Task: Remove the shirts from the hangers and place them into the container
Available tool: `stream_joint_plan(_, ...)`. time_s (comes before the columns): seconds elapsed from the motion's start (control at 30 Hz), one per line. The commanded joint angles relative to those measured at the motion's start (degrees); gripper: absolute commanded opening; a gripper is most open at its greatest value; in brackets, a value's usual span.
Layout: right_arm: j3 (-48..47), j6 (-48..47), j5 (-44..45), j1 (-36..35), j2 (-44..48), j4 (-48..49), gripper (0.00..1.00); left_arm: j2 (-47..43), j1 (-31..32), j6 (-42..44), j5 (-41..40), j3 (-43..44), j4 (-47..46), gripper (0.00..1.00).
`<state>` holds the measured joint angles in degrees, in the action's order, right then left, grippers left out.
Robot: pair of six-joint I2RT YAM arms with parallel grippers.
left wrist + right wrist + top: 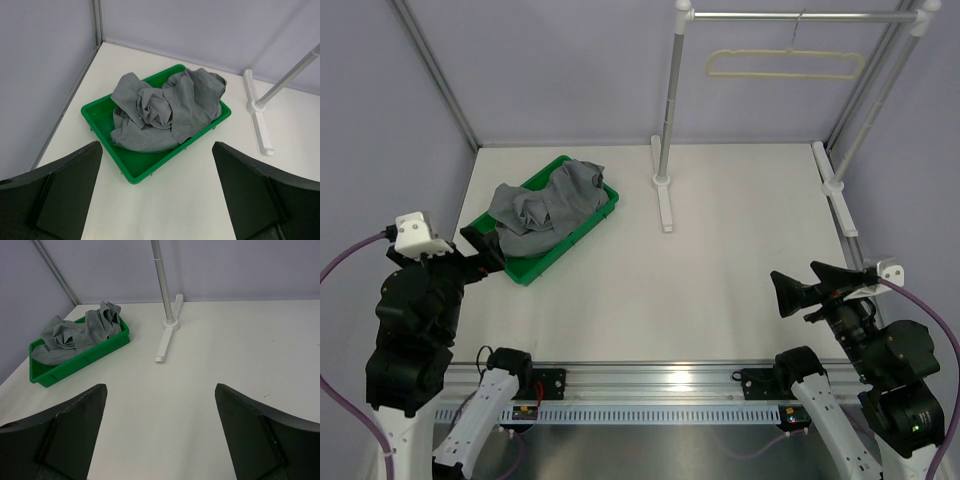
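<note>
The crumpled grey fabric shirt [545, 208] lies bunched in the shallow bright green plastic tray [535, 272], toward the far left corner of the white table [720, 280]; the thin cream plastic hanger [785, 66] hangs bare on the silver metal rail [800, 16]. The left gripper [485, 248] and right gripper [802, 283] both gape apart, empty. The 1 shirt looks delivered, so the arms should draw clear without snagging cloth, tucking in any fold over the rim.

Left arm [415, 330] and right arm [895, 365]: each has glossy black upper joints, white lower links [468, 440], a black base block [545, 382], a white camera housing [417, 232] at the wrist, a trailing purple cable [358, 246] and broad, matte black, wedge-shaped fingers [70, 185].
</note>
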<state>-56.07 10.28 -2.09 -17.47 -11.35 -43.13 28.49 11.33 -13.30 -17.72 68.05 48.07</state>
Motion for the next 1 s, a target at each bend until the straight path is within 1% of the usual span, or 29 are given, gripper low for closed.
stream_joint_plan(0.0, -0.9, -0.7, 1.7, -0.6, 0.7, 0.4, 1.00, -3.0, -0.3, 1.3, -2.4, 2.4, 0.9, 0.99)
stream_joint_plan(0.1, -1.5, -0.6, 4.0, -0.6, 0.3, -0.1, 1.00, -5.7, -0.3, 1.2, -4.3, 2.6, 2.4, 0.99)
stream_joint_plan(0.23, -1.8, -1.4, 4.8, -0.6, 0.5, 1.0, 0.99, -8.1, -0.3, 1.5, -6.4, 2.9, 5.4, 0.99)
stream_joint_plan(0.43, -2.5, -1.9, 4.9, -0.6, -0.4, 3.4, 0.99, -11.3, 0.0, 1.1, -8.6, 1.8, 7.2, 0.99)
stream_joint_plan(0.97, -3.3, -2.4, 5.3, -0.6, -2.3, 5.8, 0.99, -12.0, 0.7, 0.6, -8.4, -1.5, 6.4, 0.99)
